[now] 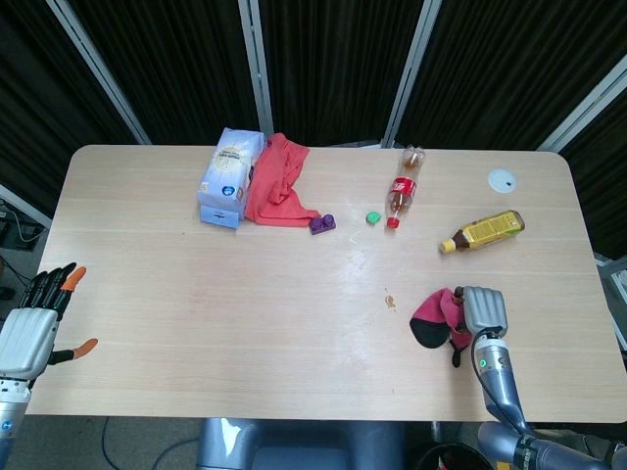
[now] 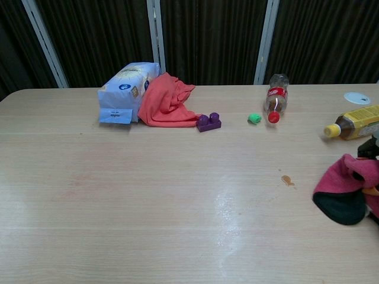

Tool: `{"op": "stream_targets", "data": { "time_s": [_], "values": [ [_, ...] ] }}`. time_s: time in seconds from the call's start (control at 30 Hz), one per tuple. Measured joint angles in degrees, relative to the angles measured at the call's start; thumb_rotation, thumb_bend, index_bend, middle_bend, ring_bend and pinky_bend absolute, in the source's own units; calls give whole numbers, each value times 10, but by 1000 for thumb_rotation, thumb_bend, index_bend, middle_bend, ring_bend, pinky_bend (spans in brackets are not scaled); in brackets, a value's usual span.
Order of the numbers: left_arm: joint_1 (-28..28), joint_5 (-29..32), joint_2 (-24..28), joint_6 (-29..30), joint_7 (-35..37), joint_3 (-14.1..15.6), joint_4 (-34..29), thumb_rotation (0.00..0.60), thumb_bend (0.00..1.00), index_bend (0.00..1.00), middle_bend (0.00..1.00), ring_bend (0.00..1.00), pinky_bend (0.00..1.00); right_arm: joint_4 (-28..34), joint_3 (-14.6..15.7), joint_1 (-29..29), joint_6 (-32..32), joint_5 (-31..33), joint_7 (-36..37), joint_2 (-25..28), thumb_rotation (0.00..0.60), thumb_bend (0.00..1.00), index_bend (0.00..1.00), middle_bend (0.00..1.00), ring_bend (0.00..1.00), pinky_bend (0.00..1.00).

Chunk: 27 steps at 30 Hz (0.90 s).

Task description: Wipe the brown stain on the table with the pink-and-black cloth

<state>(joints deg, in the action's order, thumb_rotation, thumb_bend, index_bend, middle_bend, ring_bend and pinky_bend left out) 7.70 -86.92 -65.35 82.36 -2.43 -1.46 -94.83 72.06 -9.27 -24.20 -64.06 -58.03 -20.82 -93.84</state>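
Note:
The small brown stain (image 1: 390, 301) (image 2: 288, 180) marks the light wooden table (image 1: 245, 313) right of centre. Just right of it my right hand (image 1: 477, 315) (image 2: 372, 177) grips the pink-and-black cloth (image 1: 433, 315) (image 2: 343, 188), which bunches up with its black end low and toward me. The cloth's left edge is a short way from the stain, apart from it. My left hand (image 1: 34, 323) hovers open with spread fingers off the table's left front corner, holding nothing; the chest view does not show it.
At the back stand a white-blue packet (image 1: 228, 174), a red cloth (image 1: 279, 184), a purple block (image 1: 322, 223), a green cap (image 1: 373, 217) and a lying cola bottle (image 1: 403, 186). A yellow bottle (image 1: 485, 231) lies beyond the right hand; a white disc (image 1: 502, 179) sits far right.

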Motion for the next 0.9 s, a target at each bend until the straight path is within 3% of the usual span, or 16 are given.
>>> {"op": "stream_targets", "data": {
  "time_s": [0.2,0.43,0.67,0.9],
  "values": [
    [0,0,1,0,4,0,-1,600,0,0,0,0,0,55,-13,-12,-31,-38,-1,-6,600,368,755,682,626,760],
    [0,0,3,0,8,0,-2,600,0,0,0,0,0,75,-43,-31,-52,-39,-24,-31,600,369,756,682,626,760],
    [0,0,3,1,11,-1,-1,600,0,0,0,0,0,71,-48,-40,-63,-42,-22,-66,600,370,755,682,626,760],
    [1,2,2,0,10,-1,-1,600,0,0,0,0,0,27,-34,-34,-52,-35,3,-101,600,371,756,682,626,760]
  ]
}}
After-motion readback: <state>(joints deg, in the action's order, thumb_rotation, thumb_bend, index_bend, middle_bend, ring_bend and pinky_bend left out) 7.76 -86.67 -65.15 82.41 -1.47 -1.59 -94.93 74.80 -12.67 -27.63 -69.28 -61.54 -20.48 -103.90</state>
